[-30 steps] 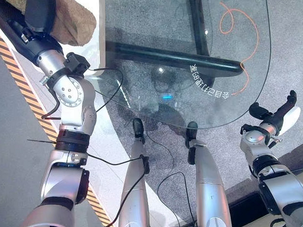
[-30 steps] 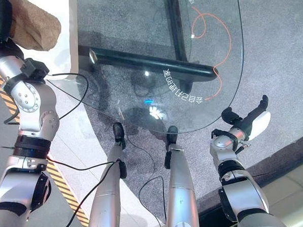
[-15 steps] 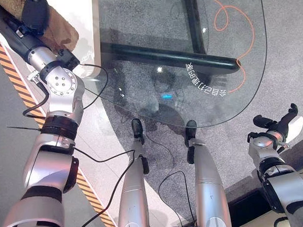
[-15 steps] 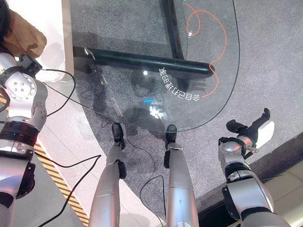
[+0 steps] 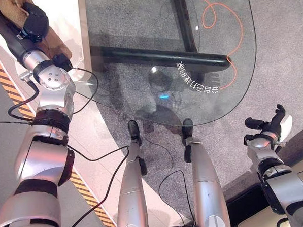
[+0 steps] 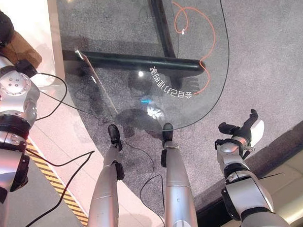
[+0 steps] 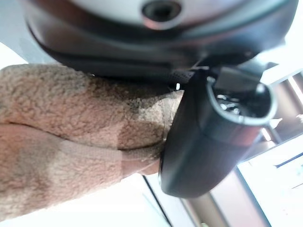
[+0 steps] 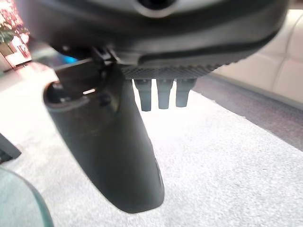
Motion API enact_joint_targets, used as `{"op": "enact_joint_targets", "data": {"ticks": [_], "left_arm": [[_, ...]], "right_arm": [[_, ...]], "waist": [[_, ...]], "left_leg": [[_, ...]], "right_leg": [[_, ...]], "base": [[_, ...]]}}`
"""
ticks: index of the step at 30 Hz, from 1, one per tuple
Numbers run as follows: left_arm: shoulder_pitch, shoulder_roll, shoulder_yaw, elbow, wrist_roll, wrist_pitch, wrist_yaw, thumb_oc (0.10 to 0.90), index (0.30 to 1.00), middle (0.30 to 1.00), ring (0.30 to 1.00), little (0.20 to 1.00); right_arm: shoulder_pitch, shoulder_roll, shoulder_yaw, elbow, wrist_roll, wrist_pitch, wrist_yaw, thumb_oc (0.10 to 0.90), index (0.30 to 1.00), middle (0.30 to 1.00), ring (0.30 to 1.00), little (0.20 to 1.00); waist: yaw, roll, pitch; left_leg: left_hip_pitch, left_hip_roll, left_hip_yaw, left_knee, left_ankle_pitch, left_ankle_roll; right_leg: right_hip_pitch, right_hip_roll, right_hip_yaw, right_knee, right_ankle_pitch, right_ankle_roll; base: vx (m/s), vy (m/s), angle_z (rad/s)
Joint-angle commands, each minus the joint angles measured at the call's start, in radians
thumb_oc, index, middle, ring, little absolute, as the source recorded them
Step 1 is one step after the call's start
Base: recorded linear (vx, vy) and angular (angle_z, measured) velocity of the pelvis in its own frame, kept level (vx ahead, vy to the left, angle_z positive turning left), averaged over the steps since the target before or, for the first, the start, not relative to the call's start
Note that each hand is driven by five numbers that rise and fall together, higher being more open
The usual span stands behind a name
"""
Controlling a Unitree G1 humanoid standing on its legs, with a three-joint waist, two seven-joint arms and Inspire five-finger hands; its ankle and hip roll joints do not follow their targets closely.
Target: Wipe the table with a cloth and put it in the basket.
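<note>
Brown cloth [image 7: 61, 142] clamped in left hand [image 5: 32, 20] | right hand [image 5: 271, 125] fingers apart beside glass table [image 5: 137, 38]

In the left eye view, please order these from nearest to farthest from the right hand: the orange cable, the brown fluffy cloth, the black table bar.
From the right hand:
1. Orange cable, under the glass table's right part.
2. Black table bar, across the middle beneath the glass.
3. Brown fluffy cloth, far left, in the left hand.
</note>
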Motion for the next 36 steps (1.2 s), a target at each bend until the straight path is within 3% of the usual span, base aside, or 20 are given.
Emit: {"op": "enact_joint_targets", "data": {"ticks": [1, 5, 24, 25, 26, 36], "left_arm": [[-0.198, 0.145, -0.003, 0.026, 0.066, -0.04, -0.006, 0.1, 0.3, 0.3, 0.3, 0.2], [-0.197, 0.153, -0.022, 0.041, 0.089, 0.011, -0.03, 0.1, 0.3, 0.3, 0.3, 0.2], [-0.2, 0.166, -0.073, 0.04, 0.112, 0.128, -0.163, 0.103, 0.302, 0.302, 0.302, 0.203], [-0.199, 0.166, -0.074, 0.044, 0.108, 0.136, -0.165, 0.344, 0.509, 0.509, 0.509, 0.444], [-0.198, 0.165, -0.073, 0.045, 0.106, 0.139, -0.167, 0.8, 0.9, 0.9, 0.9, 0.9], [-0.195, 0.165, -0.082, 0.045, 0.109, 0.167, -0.184, 0.8, 0.9, 0.9, 0.9, 0.9]], "right_arm": [[0.036, -0.093, 0.013, 0.031, 0.016, -0.005, -0.014, 0.8, 0.9, 0.9, 0.9, 0.9], [0.046, -0.092, 0.021, 0.017, 0.007, -0.015, -0.009, 0.8, 0.9, 0.9, 0.9, 0.9], [0.04, -0.098, 0.023, 0.004, -0.02, -0.031, -0.01, 0.8, 0.9, 0.9, 0.9, 0.9], [0.04, -0.098, 0.022, 0.006, -0.02, -0.032, -0.009, 0.8, 0.9, 0.9, 0.9, 0.9], [0.039, -0.098, 0.021, 0.007, -0.02, -0.031, -0.009, 0.8, 0.9, 0.9, 0.9, 0.9], [0.046, -0.098, 0.019, 0.008, -0.02, -0.031, -0.006, 0.8, 0.9, 0.9, 0.9, 0.9]], "waist": [[-0.001, -0.007, -0.027], [-0.004, -0.005, -0.027], [-0.007, 0.005, -0.027], [-0.007, 0.005, -0.027], [-0.006, 0.006, -0.027], [-0.007, 0.005, -0.027]], "left_leg": [[-0.01, -0.013, 0.023, 0.168, -0.198, 0.011], [-0.016, -0.014, 0.023, 0.167, -0.198, 0.012], [-0.021, -0.016, 0.029, 0.153, -0.191, 0.012], [-0.021, -0.016, 0.029, 0.152, -0.191, 0.012], [-0.021, -0.016, 0.029, 0.151, -0.19, 0.012], [-0.024, -0.016, 0.028, 0.152, -0.189, 0.013]], "right_leg": [[0.062, 0.047, 0.018, -0.193, 0.059, 0.007], [0.053, 0.049, 0.024, -0.194, 0.062, 0.008], [0.042, 0.05, 0.028, -0.211, 0.075, 0.014], [0.042, 0.05, 0.028, -0.212, 0.076, 0.014], [0.042, 0.049, 0.028, -0.213, 0.076, 0.014], [0.038, 0.049, 0.026, -0.213, 0.081, 0.014]], "base": [[0.0, 0.0, 0.0], [0.0, 0.003, -0.02], [0.0, 0.002, -0.01], [0.0, 0.0, 0.0], [0.0, 0.0, 0.0], [0.0, 0.0, 0.0]]}}
